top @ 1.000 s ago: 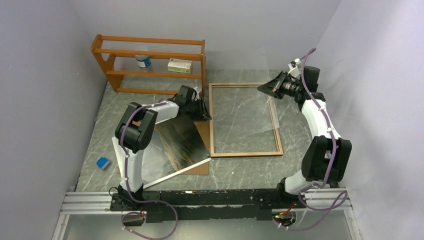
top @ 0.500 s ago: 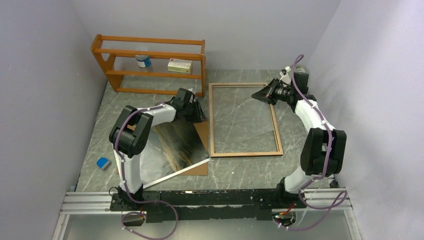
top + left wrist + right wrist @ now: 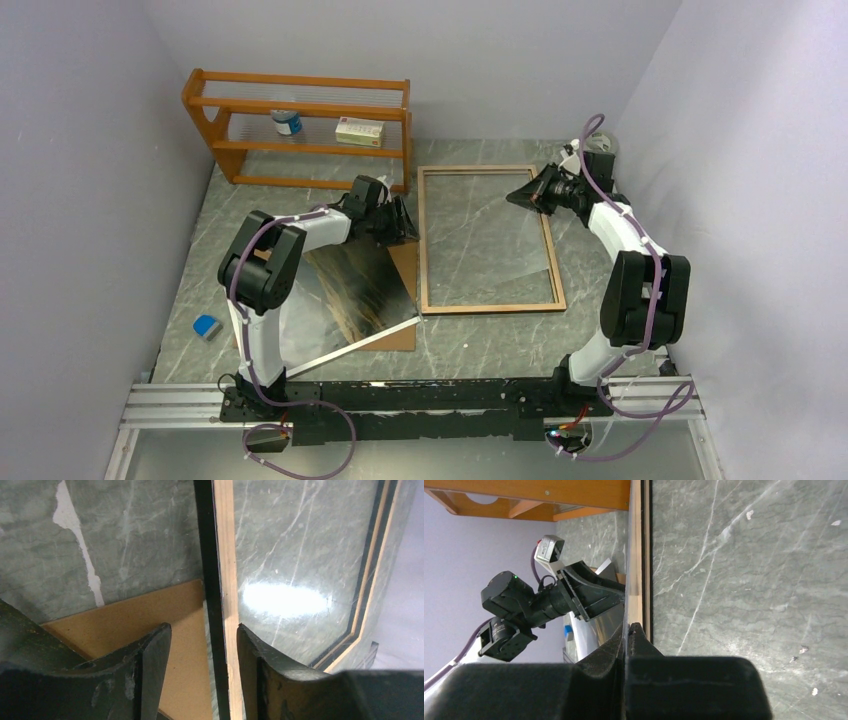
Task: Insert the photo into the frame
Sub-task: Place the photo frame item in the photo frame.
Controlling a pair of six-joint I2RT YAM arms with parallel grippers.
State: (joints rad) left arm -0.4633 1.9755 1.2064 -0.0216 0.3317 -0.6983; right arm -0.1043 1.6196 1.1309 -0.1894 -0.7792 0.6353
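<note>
- Photo [image 3: 352, 285] is lying face up on the near-left part of the table [image 3: 480, 345], turned at an angle, with its white border showing along the near edge.
- It is resting on top of the brown backing board [image 3: 405, 338], which is peeking out at the photo's right side and lying just beside the frame's left rail.
- A small blue object [image 3: 207, 326] is sitting on the table to the left of the photo, well apart from it.
- The frame [image 3: 490, 308] is lying flat at the table's middle with its wood-coloured side up, to the right of the photo.
- The left gripper [image 3: 405, 228] is hanging over the frame's left rail near the middle; in the wrist view its fingers [image 3: 155, 665] are standing spread, with the rail [image 3: 227, 580] passing between them and the backing board [image 3: 145, 620] below.
- The clear sheet [image 3: 505, 235] is lying inside the frame, with glare showing on it, and is rising toward its right edge.
- The right gripper [image 3: 520, 193] is pinching the middle of that raised edge, its fingers [image 3: 614, 645] pressed together on the thin edge, close to the frame rail [image 3: 636, 555].
- The orange-brown shelf rack [image 3: 300, 80] is standing at the far left, carrying a small box [image 3: 359, 131] and a small container [image 3: 287, 122].
</note>
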